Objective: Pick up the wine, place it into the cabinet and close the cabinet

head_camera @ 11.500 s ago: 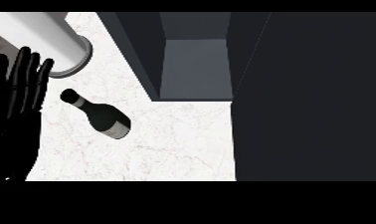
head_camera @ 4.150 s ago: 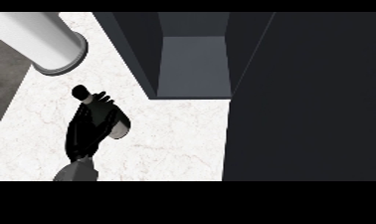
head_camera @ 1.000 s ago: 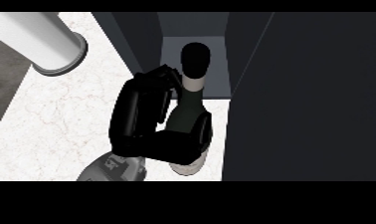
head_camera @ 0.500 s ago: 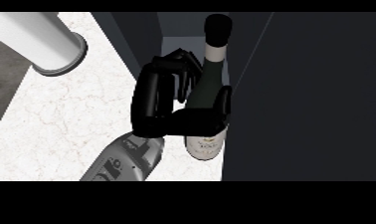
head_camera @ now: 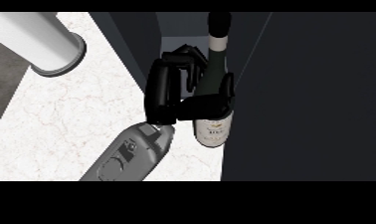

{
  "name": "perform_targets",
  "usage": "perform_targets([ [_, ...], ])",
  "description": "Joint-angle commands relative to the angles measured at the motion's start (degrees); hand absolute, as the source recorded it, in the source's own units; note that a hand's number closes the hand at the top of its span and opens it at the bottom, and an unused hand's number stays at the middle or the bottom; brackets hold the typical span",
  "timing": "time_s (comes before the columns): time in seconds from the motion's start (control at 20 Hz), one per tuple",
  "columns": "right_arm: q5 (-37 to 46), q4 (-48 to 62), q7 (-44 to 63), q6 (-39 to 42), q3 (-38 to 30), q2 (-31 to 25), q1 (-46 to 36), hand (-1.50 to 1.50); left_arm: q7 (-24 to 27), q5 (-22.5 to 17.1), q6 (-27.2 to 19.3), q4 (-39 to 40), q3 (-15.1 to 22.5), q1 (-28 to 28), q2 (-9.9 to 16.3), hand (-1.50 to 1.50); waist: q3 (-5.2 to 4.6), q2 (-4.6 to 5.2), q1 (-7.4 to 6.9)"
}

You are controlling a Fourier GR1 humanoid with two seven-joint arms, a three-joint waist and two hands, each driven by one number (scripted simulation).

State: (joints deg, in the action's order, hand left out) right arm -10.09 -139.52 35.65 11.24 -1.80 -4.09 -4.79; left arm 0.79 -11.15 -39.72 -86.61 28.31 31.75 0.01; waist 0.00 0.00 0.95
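Note:
The wine bottle [head_camera: 214, 131] is dark with a pale label and stands nearly upright, its neck pointing to the top of the view. My left hand [head_camera: 165, 93] is shut on it: the fingers [head_camera: 183, 56] curl round the bottle's far side and the thumb [head_camera: 228, 88] wraps its front. Hand and bottle are at the mouth of the open dark cabinet [head_camera: 132, 39], close to the cabinet's right wall. The grey forearm [head_camera: 129, 156] rises from the lower edge. My right hand does not show.
A wide dark panel [head_camera: 308, 98] fills the view's right side, right next to the bottle. A white cylinder [head_camera: 40, 44] stands at the upper left on the marble counter [head_camera: 66, 118].
Since a second ago the hand has carried the bottle up and rightward to the cabinet's mouth; the neck now reaches higher in the view. Long before, the bottle stood on the counter.

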Motion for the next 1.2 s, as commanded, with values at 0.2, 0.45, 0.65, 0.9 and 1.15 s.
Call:
perform_targets([
  [0.2, -2.3, -4.4, 1.3, -1.2, 2.5, 1.6, 0.6, -1.5, 8.7, -7.7, -3.2, 5.2, 1.7, 0.6, 0.0, 1.5, -0.02, 0.03, -0.24],
  [0.45, -0.8, -11.1, 3.3, -1.7, 5.2, 2.5, 5.2, -1.5, 14.7, -8.2, -2.4, 10.3, 2.3, -2.7, 0.0, 1.5, -0.03, -0.04, 0.3],
  [0.65, -4.3, -8.0, 4.6, -2.3, 2.1, 0.2, 0.4, -1.5, 16.7, -7.1, -2.0, 17.2, 2.8, 0.1, 0.0, 1.5, -0.02, 0.07, 0.32],
  [0.9, -2.6, -6.5, 1.1, -1.3, 3.3, 0.9, 2.6, -1.5, 20.7, -5.7, 1.2, 18.6, -1.1, -2.2, 0.0, 1.5, -0.01, 0.02, -0.23],
  [1.15, -4.3, -7.7, 4.1, -2.2, 1.4, 0.0, 1.2, -1.5, 23.7, -7.6, 1.7, 21.6, -3.3, -2.3, 0.0, 1.5, -0.02, -0.02, -0.3],
])
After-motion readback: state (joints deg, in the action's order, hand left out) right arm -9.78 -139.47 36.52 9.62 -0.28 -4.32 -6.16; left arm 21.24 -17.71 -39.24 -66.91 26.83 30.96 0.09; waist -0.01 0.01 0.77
